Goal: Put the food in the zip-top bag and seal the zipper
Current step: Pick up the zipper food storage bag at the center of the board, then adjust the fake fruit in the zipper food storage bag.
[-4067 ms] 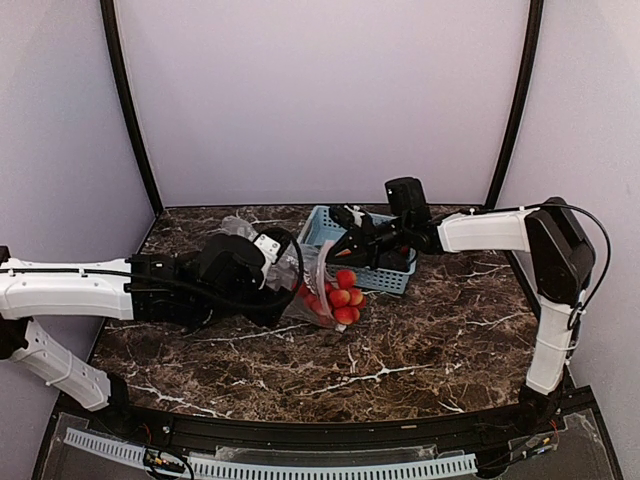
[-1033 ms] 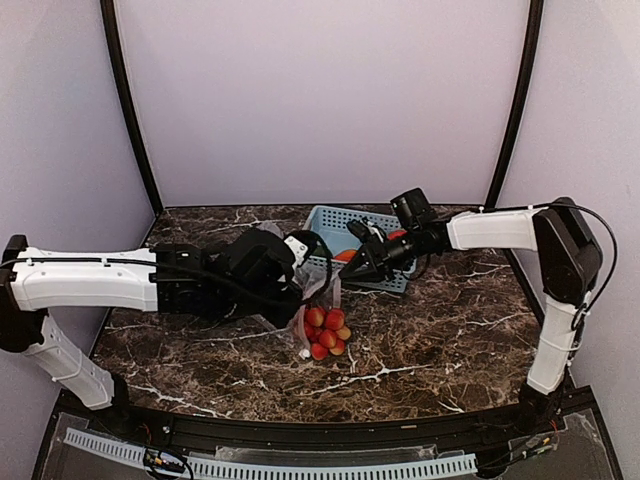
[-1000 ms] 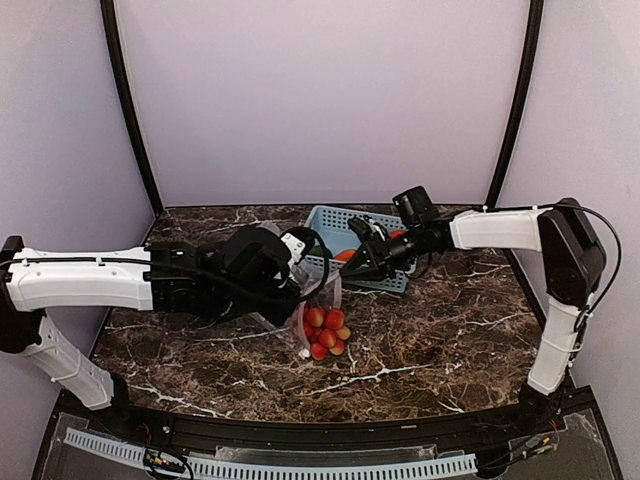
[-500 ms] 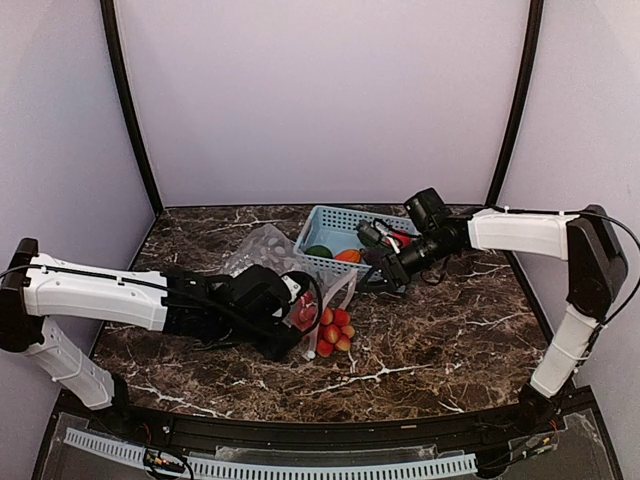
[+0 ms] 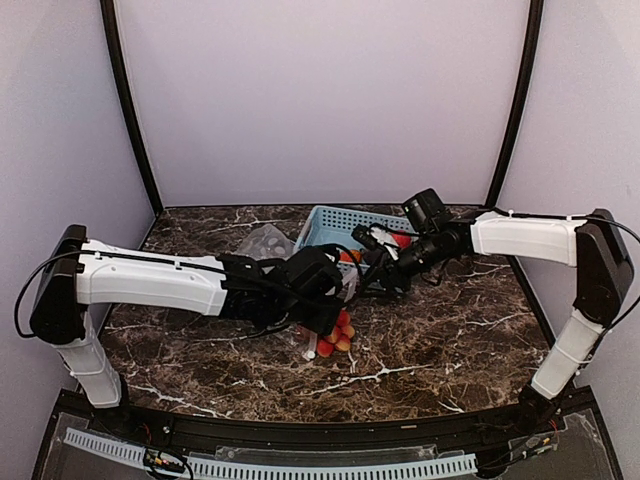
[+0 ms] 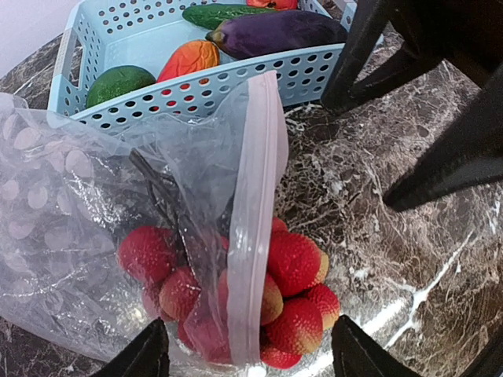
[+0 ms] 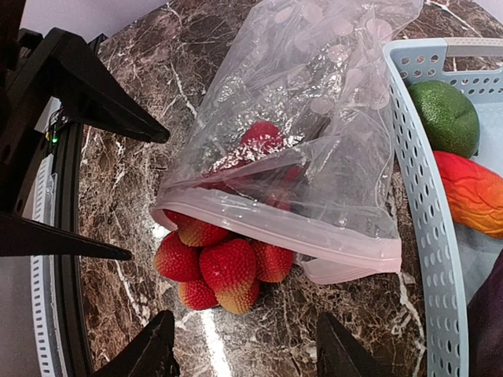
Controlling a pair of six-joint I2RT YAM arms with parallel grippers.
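Your two arms met over the dark, white-veined marble tabletop [image 5: 430, 340], closed in by pale lilac walls [image 5: 320, 100]. Your left gripper [image 6: 247, 353] and right gripper [image 7: 244, 345] each had fingers spread wide, gripping nothing, close to the zip-top bag [image 7: 314, 118]. The cluster of red-yellow balls [image 7: 224, 263] lay half out of its mouth, across the zipper [image 7: 275, 224]. From above, the light blue basket [image 6: 196, 86] sat at the cluster's 1 o'clock, holding the orange mango [image 6: 189, 59] and purple eggplant [image 6: 275, 31].
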